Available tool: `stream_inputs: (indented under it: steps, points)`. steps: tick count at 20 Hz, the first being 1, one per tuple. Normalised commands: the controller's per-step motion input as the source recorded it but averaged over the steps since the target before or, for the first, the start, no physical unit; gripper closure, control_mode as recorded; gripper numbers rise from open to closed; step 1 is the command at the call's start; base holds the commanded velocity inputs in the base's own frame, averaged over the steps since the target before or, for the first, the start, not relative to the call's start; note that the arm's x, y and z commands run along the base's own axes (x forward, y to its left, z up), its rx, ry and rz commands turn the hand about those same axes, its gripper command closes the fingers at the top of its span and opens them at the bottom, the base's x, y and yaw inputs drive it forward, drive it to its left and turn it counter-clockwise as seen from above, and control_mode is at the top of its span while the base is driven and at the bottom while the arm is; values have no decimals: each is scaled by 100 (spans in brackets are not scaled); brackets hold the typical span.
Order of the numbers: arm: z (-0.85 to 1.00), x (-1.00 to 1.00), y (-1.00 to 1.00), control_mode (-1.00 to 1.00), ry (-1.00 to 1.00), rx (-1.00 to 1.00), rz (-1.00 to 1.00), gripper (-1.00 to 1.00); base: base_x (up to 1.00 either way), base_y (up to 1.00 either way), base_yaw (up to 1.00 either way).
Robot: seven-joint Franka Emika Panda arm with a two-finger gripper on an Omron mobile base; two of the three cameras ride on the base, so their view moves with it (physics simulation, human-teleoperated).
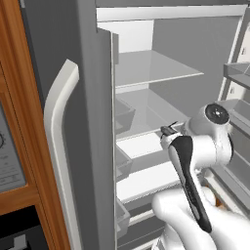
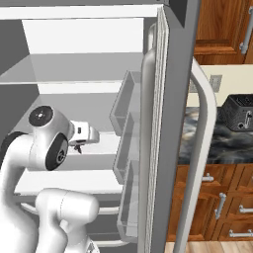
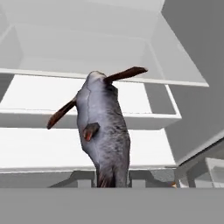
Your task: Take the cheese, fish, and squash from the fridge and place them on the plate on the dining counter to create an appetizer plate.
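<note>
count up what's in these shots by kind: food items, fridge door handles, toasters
food items: 1, the fish shut in the pincer
fridge door handles: 2, the left one and the right one
toasters: 1, a black toaster on the wall counter
total: 4

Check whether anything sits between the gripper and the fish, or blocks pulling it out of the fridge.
Nothing separates them: the gripper is shut on the fish, held clear of the white shelves. Both fridge doors stand open, so no visible obstacle blocks withdrawal.
</note>
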Motion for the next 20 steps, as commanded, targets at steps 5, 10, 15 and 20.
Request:
stream_inputs:
  steps: [5, 10, 15, 20]
  points:
    - [47, -99, 1, -100, 4, 0, 7, 100, 0, 0, 0]
    - [-7, -100, 16, -100, -15, 0, 8, 100, 0, 0, 0]
    - [40, -77, 1, -100, -16, 0, 2, 100, 0, 0, 0]
    - [35, -36, 1, -100, -17, 0, 0, 100, 0, 0, 0]
